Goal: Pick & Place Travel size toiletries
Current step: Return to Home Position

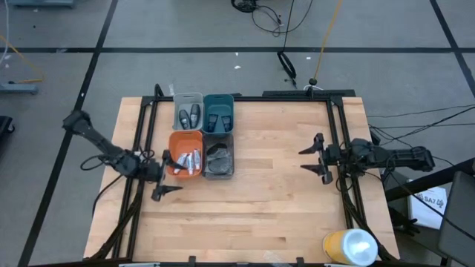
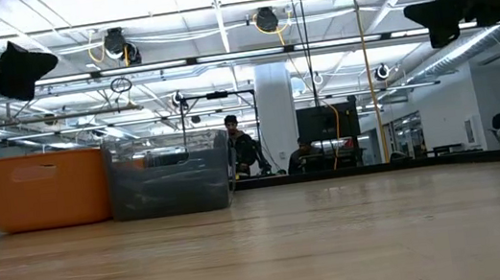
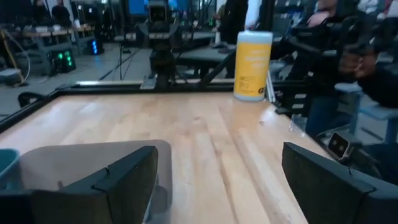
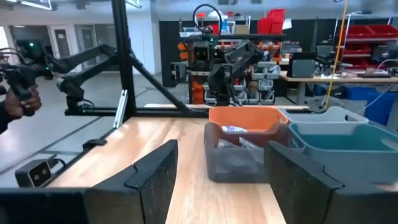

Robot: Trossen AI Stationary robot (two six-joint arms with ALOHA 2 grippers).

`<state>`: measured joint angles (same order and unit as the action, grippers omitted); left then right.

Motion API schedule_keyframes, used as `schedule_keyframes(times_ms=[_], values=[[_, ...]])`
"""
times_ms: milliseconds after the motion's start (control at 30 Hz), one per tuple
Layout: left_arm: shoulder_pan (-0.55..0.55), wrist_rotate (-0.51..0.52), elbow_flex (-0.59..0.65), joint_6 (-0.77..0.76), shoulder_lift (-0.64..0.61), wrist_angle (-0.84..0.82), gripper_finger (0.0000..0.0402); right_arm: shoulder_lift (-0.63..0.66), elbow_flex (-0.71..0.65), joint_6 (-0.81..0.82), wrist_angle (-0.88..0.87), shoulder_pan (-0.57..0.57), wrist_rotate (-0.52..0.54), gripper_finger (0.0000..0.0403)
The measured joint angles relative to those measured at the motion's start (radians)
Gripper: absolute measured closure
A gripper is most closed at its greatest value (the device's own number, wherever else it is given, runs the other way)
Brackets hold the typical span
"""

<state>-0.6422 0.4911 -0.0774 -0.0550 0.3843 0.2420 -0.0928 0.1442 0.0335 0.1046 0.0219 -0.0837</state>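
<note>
by the desk's (image 1: 260, 193) far edge, left of middle, the toiletries lie sorted in four bins, with both arms apart from them.
high view: dark grey bottles (image 1: 189, 116) in the clear bin (image 1: 177, 111) and dark blue packets (image 1: 217, 120) in the teal bin (image 1: 231, 111), white tubes (image 1: 189, 161) in the orange bin (image 1: 174, 148) and dark puffs (image 1: 217, 157) in the grey bin (image 1: 232, 159). the left jaws hang released near the left edge, just beside the orange bin; the right jaws, also released, sit near the right edge. a yellow cylinder (image 1: 349, 247) stands at the near right corner. low view: orange and grey bins stand side by side. left wrist view: spread fingers (image 3: 106, 186), the cylinder beyond them. right wrist view: spread fingers (image 4: 143, 186) frame the bins, with tubes showing in the orange one.
</note>
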Motion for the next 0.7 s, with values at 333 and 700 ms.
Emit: schedule_keyframes(times_ms=[333,700], values=[[-0.12,0.106,0.062,0.027,0.001,0.095,0.0066,0.045,-0.068,-0.012,-0.008,0.0,0.003,0.0176],[-0.254,0.218,0.062,0.058,0.001,0.107,0.0073,0.09,-0.077,-0.106,-0.032,0.0,-0.102,0.0177]])
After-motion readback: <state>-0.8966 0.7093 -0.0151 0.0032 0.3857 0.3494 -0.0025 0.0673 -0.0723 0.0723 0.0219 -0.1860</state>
